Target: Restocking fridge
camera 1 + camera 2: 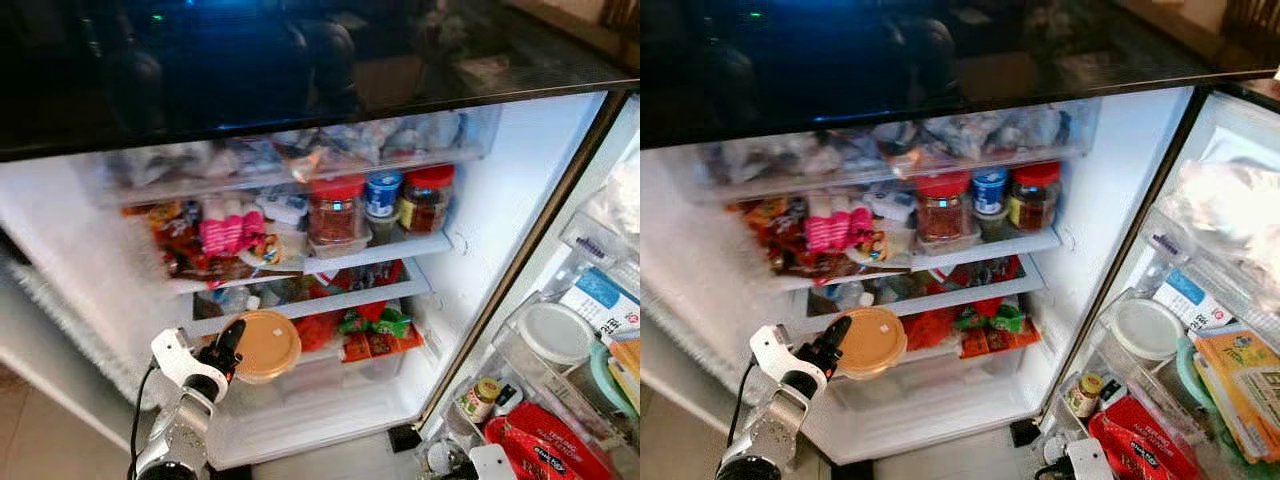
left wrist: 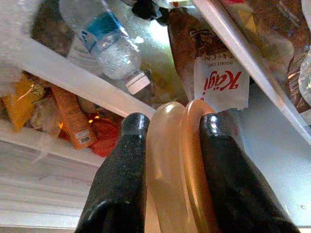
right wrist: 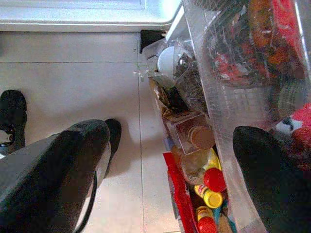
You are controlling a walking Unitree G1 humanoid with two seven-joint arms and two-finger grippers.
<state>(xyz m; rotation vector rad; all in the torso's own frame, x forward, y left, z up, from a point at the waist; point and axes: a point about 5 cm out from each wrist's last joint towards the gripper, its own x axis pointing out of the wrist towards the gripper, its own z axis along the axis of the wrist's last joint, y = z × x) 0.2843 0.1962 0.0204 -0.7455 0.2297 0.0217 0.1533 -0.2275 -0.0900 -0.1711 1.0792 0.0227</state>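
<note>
- Left pincer [image 1: 228,345] grips an orange-lidded tub [image 1: 265,346] by its rim, just before the open fridge's [image 1: 520,200] lower shelf [image 1: 300,305].
- Right pincer [image 3: 170,145] hangs wide apart above the floor [image 3: 73,87].

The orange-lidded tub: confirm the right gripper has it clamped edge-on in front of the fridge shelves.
Wrong arm. The left gripper has the orange-lidded tub clamped edge-on in front of the fridge shelves; the left wrist view shows its jaws shut on the rim.
</note>
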